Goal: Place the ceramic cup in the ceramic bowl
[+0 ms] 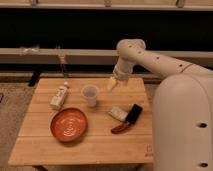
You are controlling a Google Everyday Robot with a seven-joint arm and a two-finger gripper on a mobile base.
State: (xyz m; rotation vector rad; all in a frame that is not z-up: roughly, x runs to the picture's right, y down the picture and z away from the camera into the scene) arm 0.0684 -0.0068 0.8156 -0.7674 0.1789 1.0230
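Note:
The ceramic cup (90, 95) is a small pale tumbler standing upright near the middle of the wooden table (45, 145). The ceramic bowl (68, 124) is a shallow orange-red dish with lighter rings, in front of the cup and a little to its left. My gripper (112, 84) hangs over the back of the table, to the right of the cup and a little above it, not touching it. It holds nothing that I can see.
A white bottle with a label (59, 96) lies at the left of the cup. A small pale packet (117, 113) and a dark red and black object (128, 119) lie at the right. My arm (150, 57) reaches in from the right, my base (182, 125) beside the table.

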